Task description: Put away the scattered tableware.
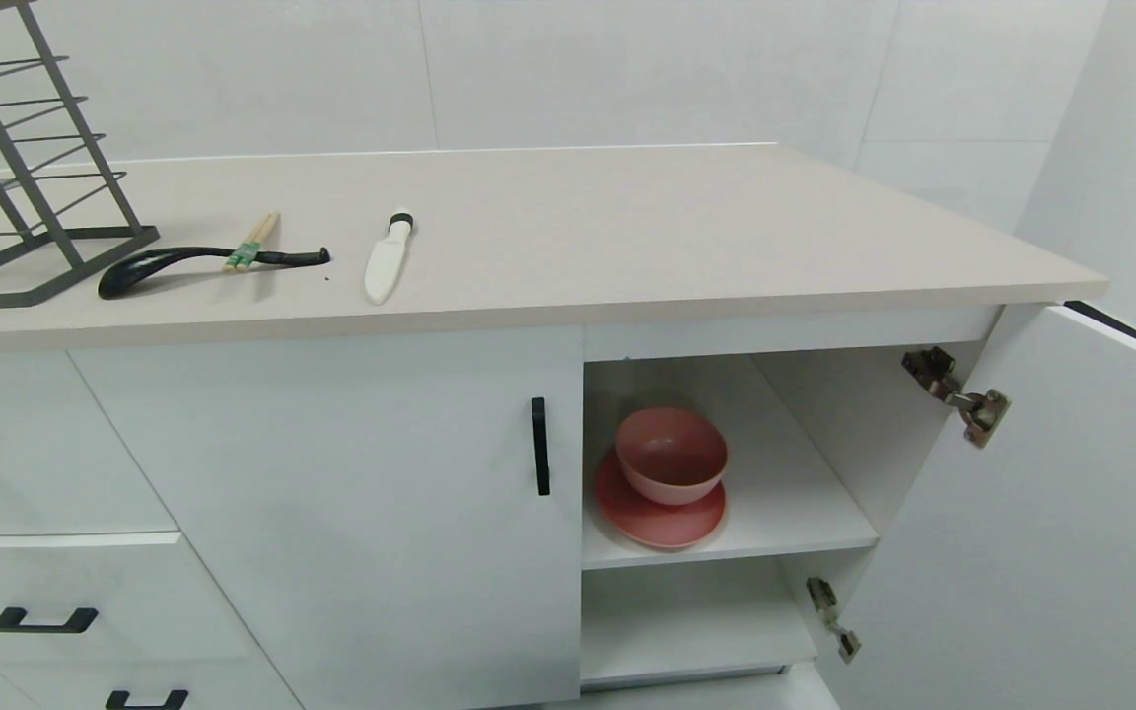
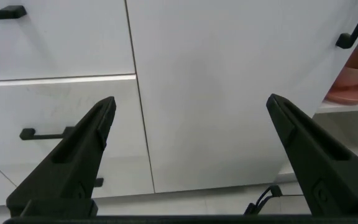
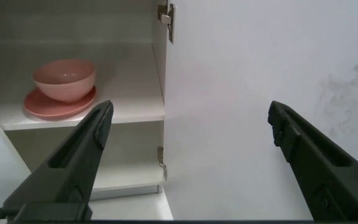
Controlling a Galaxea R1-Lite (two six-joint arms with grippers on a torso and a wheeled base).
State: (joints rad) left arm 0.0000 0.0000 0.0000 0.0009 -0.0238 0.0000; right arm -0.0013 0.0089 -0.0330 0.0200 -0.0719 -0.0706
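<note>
1. judging from what lies where, i'd call the job partly done: a pink bowl (image 1: 672, 454) sits on a pink plate (image 1: 662, 528) on the upper shelf (image 1: 805, 493) of the open cupboard, lower right of centre in the head view.
2. what is left, as i read it, is three pieces on the counter (image 1: 676, 217) at the left of the head view. they are a black ladle (image 1: 164, 264), a pair of chopsticks (image 1: 252, 243) touching its handle, and a white knife (image 1: 389, 258) near them to the right.
3. a dark wire rack (image 1: 16, 168) stands at the upper left, close to the ladle's scoop. i can't tell if it is meant to take these pieces.
4. my left gripper (image 2: 191, 102) has its fingers spread wide with nothing between them, facing the closed door and drawers.
5. my right gripper (image 3: 191, 107) is just as wide and empty, facing the open door (image 1: 1022, 513) and the shelf.
</note>
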